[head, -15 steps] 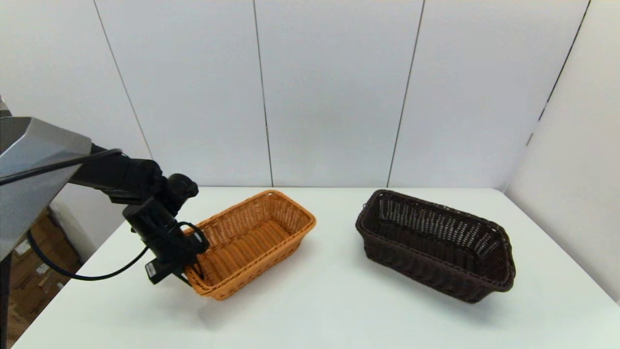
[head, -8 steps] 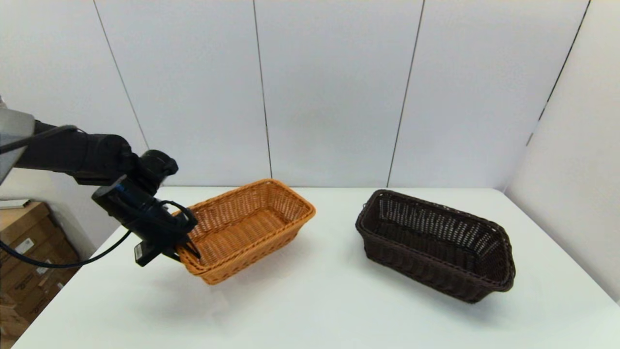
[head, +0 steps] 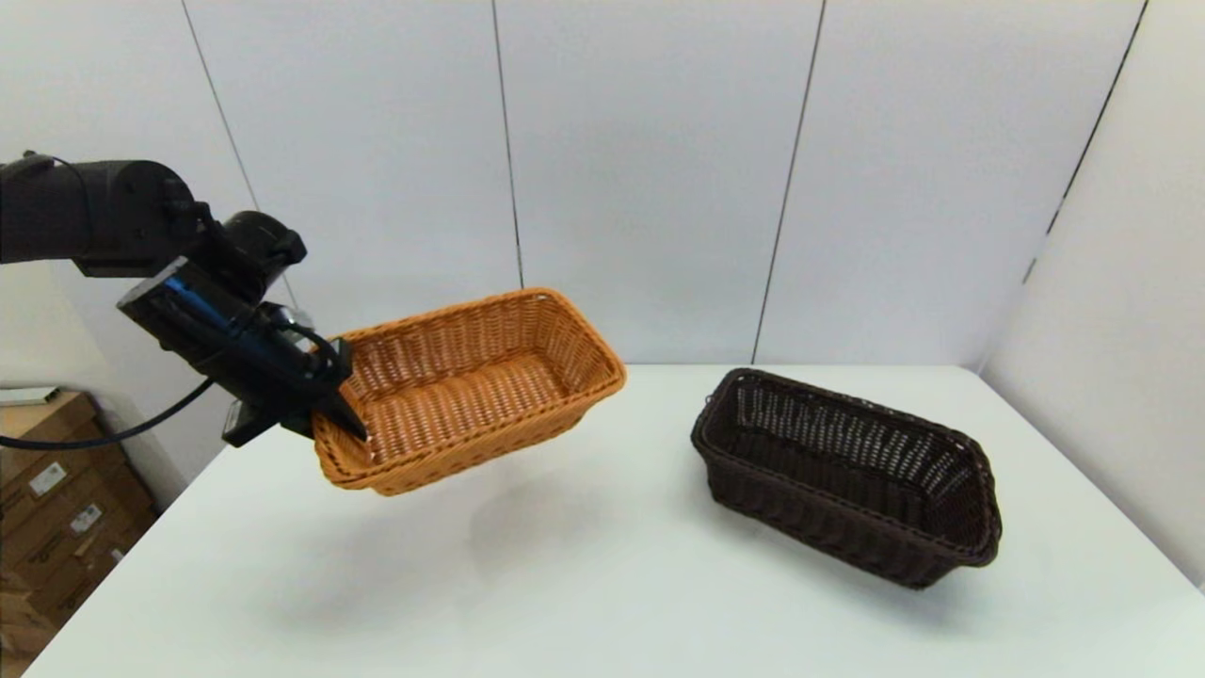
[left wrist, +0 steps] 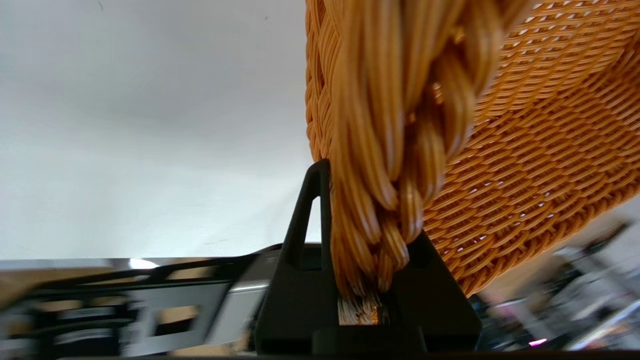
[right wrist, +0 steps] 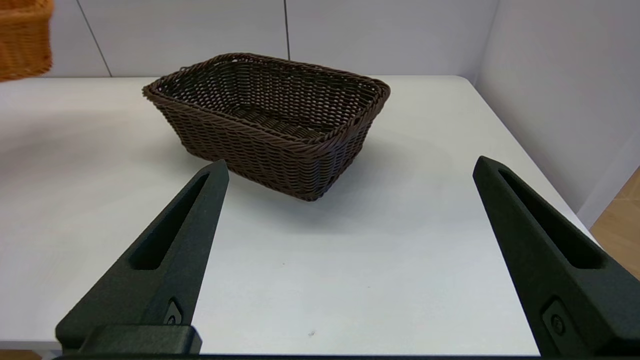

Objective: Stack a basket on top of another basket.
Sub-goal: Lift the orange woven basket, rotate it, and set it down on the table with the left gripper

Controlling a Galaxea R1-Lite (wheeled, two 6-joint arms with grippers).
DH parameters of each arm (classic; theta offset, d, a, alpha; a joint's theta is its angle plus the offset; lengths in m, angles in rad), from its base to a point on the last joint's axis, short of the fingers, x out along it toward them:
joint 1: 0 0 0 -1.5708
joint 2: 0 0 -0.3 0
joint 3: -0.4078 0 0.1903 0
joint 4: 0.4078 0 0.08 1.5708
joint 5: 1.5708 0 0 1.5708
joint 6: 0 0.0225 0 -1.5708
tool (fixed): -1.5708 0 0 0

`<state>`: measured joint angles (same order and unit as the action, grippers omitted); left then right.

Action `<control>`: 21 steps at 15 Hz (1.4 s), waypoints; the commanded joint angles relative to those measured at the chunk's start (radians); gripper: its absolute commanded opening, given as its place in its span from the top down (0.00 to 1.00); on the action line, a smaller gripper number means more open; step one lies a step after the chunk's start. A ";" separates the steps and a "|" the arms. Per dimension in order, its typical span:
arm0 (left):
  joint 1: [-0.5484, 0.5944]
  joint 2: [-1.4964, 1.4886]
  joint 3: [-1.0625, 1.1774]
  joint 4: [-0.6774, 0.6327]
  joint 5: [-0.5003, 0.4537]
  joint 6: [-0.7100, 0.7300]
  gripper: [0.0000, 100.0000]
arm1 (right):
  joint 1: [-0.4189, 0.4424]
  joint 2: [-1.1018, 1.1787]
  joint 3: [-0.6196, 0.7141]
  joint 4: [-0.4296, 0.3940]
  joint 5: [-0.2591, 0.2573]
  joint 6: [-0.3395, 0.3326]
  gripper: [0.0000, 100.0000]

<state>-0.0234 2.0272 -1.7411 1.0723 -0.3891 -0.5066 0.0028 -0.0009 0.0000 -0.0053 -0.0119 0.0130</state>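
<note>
The left claw [head: 339,419] pinches the near-left braided rim of the orange-tan basket [head: 471,386], holding it clear above the counter [head: 602,584]. The dark brown basket [head: 847,476] sits on the right. The right claw [right wrist: 350,170] gapes wide, near it.

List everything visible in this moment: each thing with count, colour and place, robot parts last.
orange-tan basket: 1, orange-tan wicker, lifted clear of the table at its left, tilted, gripped at its near-left rim.
dark brown basket: 1, dark brown wicker, resting on the table's right side.
table: 1, white, in front of the robot.
wall panels: white, behind the table.
cardboard boxes: brown, on the floor beyond the table's left edge.
left tool: 1, black, shut on the orange-tan basket's rim.
right tool: 1, black, open, facing the dark brown basket.
</note>
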 commanded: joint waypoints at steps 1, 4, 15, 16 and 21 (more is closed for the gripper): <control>0.003 0.100 -0.173 0.182 -0.002 0.303 1.00 | 0.000 0.001 0.000 -0.001 0.000 0.001 0.00; 0.003 0.171 -0.219 0.261 -0.002 0.527 1.00 | 0.000 0.001 0.000 -0.001 0.000 -0.001 0.00; -0.128 0.413 -0.232 0.103 -0.106 0.493 1.00 | 0.000 0.001 0.000 -0.001 0.000 -0.001 0.00; -0.144 0.421 -0.235 0.095 -0.106 0.490 1.00 | 0.000 0.001 0.000 -0.001 0.000 -0.001 0.00; -0.171 0.453 -0.235 0.070 -0.106 0.493 1.00 | 0.000 0.001 0.000 -0.001 0.000 -0.001 0.00</control>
<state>-0.1913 2.4649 -1.9762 1.1368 -0.4930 -0.0177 0.0028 -0.0009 0.0000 -0.0057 -0.0123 0.0128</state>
